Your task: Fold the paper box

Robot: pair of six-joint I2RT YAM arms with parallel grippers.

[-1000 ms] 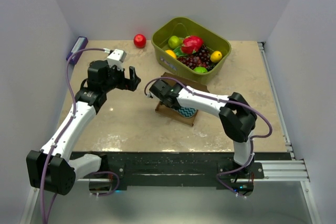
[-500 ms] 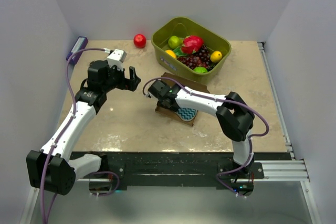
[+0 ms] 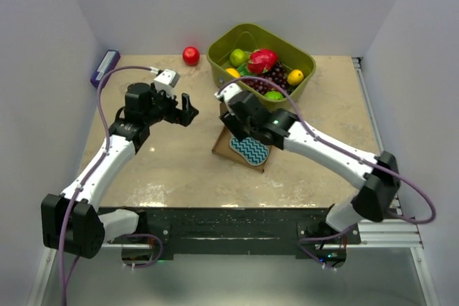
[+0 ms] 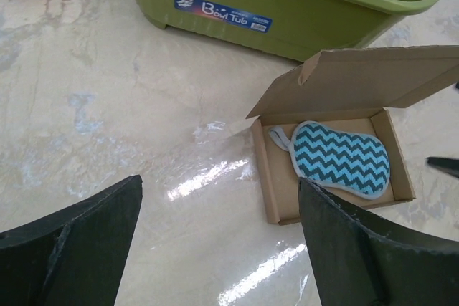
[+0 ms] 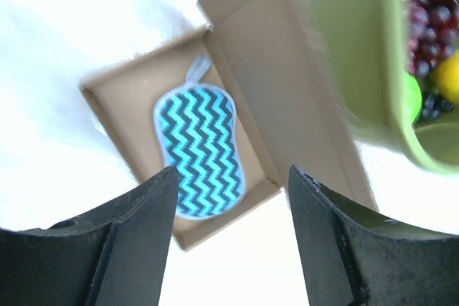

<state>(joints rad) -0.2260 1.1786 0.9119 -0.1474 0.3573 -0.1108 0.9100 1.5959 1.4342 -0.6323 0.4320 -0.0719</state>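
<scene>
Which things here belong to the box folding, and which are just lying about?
Job: paper box, lid standing open; teal zigzag sponge lying inside it.
Lying about: green tub of fruit beyond the box; red ball left of the tub; purple gadget at the far left.

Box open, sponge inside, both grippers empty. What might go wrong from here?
The lid stands up next to the tub; a gripper reaching behind it may bump the tub.
With left gripper and right gripper open, the box is unheld: pushing the lid down may slide it rather than close it.
The sponge has its loop near the box wall; it may catch under a flap.
</scene>
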